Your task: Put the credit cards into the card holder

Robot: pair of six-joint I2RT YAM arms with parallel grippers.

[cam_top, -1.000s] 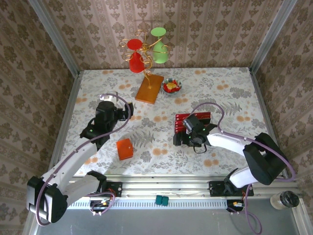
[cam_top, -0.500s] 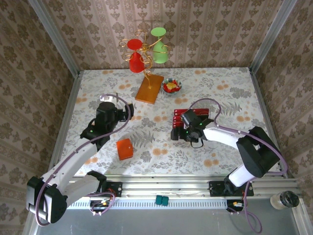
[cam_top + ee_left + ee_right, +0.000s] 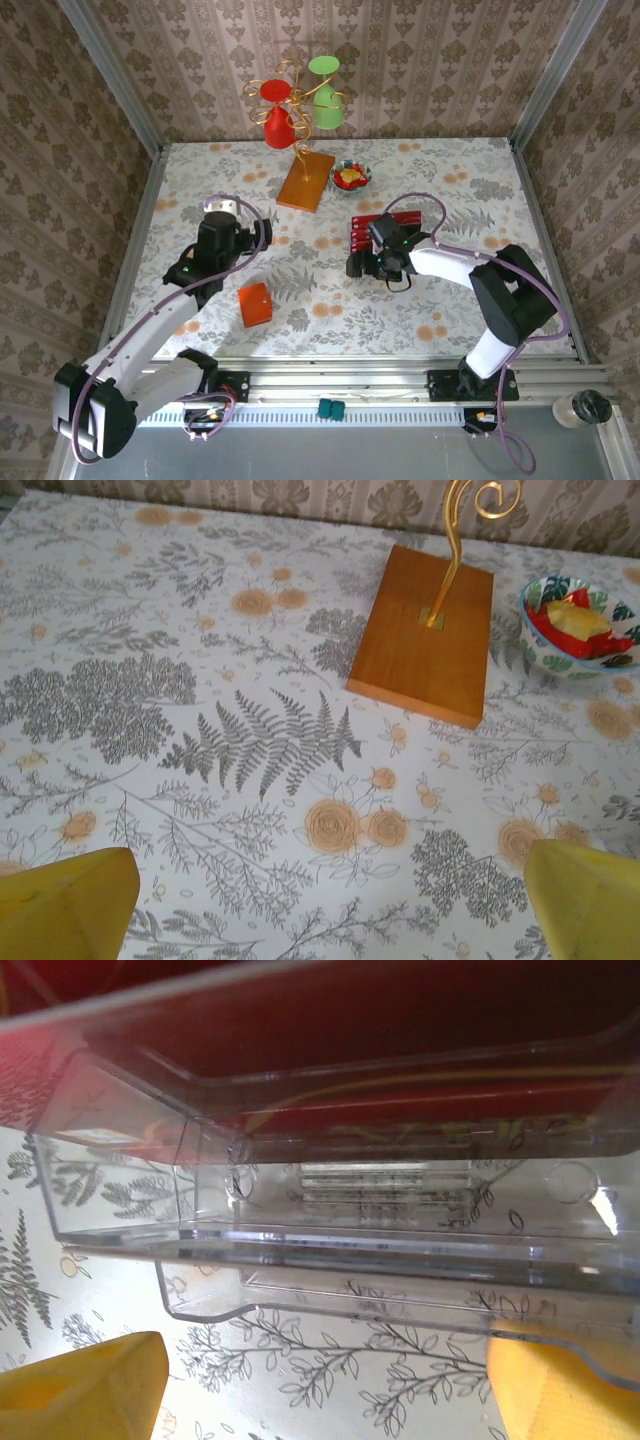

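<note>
Floral table (image 3: 470,190): right end effector (image 3: 325,1380) shifted left, fingers wide apart, holding clear tray (image 3: 400,1200) of credit cards (image 3: 361,231); left end effector (image 3: 330,885) unmoved, fully open, empty.

Ahead of the left pincer (image 3: 322,905), a flat wooden board (image 3: 425,635) lies on the floral tablecloth (image 3: 150,680), with a gold wire stem (image 3: 452,550) rising from it. A patterned bowl (image 3: 556,658) of red and yellow pieces sits just right of the board. The right pincer (image 3: 320,1385) holds a clear plastic tray (image 3: 330,1210).

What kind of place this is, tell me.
Probably a staged robot test cell, not a home: wallpapered panels box in a floral-clothed table, and arms are bolted to a metal rail.
</note>
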